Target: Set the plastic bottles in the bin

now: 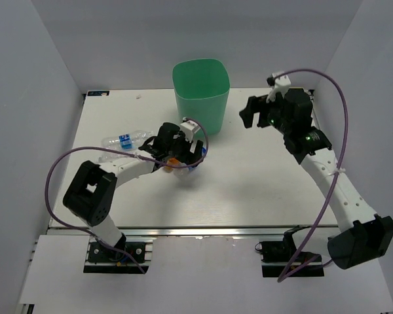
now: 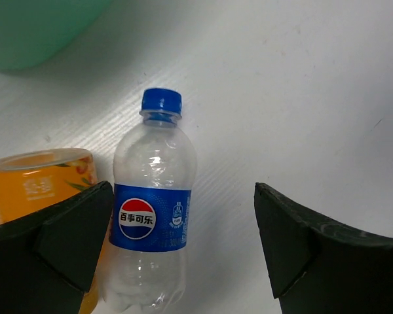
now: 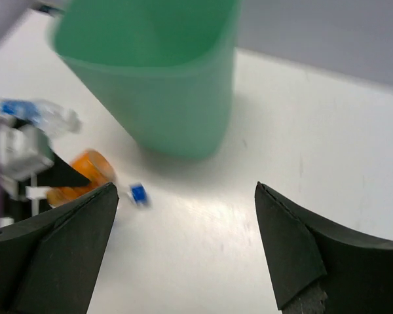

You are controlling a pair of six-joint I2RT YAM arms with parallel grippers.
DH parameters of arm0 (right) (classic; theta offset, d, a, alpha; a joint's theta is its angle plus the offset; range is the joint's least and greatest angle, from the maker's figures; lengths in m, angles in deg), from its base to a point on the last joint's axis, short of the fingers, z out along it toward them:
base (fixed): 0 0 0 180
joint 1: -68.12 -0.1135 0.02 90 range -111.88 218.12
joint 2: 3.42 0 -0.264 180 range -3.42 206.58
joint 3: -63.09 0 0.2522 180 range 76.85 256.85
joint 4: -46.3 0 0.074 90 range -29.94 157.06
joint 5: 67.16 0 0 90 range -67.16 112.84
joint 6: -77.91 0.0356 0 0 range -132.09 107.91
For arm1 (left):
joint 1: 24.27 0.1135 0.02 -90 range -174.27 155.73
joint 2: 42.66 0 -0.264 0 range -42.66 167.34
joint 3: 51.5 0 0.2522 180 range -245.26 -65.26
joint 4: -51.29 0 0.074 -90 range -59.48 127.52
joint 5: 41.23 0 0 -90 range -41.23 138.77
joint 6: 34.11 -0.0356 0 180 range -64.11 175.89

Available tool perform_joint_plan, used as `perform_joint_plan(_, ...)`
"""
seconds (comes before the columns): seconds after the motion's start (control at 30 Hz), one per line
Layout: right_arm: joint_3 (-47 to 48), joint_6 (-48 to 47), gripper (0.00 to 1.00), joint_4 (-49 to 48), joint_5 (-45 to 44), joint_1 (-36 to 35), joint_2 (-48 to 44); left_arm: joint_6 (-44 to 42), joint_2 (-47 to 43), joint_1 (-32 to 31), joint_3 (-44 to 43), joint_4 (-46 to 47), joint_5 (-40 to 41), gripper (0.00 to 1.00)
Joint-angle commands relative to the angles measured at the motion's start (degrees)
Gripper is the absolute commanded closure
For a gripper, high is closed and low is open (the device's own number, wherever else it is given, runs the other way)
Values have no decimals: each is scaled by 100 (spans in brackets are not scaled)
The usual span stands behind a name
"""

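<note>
The left gripper [image 2: 183, 226] is held low over the table [image 2: 314, 98] with its fingers spread wide. A clear Pepsi bottle [image 2: 152, 216] with a blue cap is lying between them and is not pinched. An orange can [image 2: 36, 183] lies just beside it, partly hidden behind one finger and cut off by the frame. Another clear bottle [image 1: 126, 139] with a blue label is seen further left. The mint-green bin [image 1: 201, 98] stands upright at the far side. The right gripper [image 3: 187, 229] is also spread, with nothing held, near the bin; its view is blurred.

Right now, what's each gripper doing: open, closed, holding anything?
Left gripper: open, holding nothing, poised over blue-capped bottle.
Right gripper: open, holding nothing.
</note>
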Motion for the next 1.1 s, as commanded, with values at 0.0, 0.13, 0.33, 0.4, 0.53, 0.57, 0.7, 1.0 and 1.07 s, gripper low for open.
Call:
perform_joint_plan(0.0, -817, 315, 11, 11, -516, 330, -151, -245, 175, -68, -318, -292, -50, 4)
perform_joint_plan(0.13, -1265, 333, 11, 249, -1009, 672, -582, -263, 675, -130, -486, -547, -217, 11)
perform_joint_plan(0.33, -1521, 280, 11, 65, -1018, 779, -1118, -61, 1002, -306, -644, -654, 38, 33)
perform_joint_plan(0.4, -1548, 262, 11, 65, -1070, 788, -1198, 9, 923, -358, -644, -601, 90, 46)
perform_joint_plan(0.53, -1670, 350, 11, -14, -1342, 805, -1251, 88, 546, -411, -862, -636, 30, 73)
perform_joint_plan(0.57, -1723, 411, 11, -32, -1430, 814, -1268, 97, 432, -429, -942, -662, -14, 73)
perform_joint_plan(0.7, -1987, 666, 11, -120, -1773, 910, -1295, 106, -489, -464, -1145, -487, -94, 73)
perform_joint_plan(1.0, -2084, 517, 11, -208, -1458, 963, -1374, 53, -1529, -455, -1786, 856, 775, 63)
perform_joint_plan(1.07, -2110, 482, 11, -216, -1335, 963, -1409, -78, -1172, -447, -2110, 902, 1169, 66)
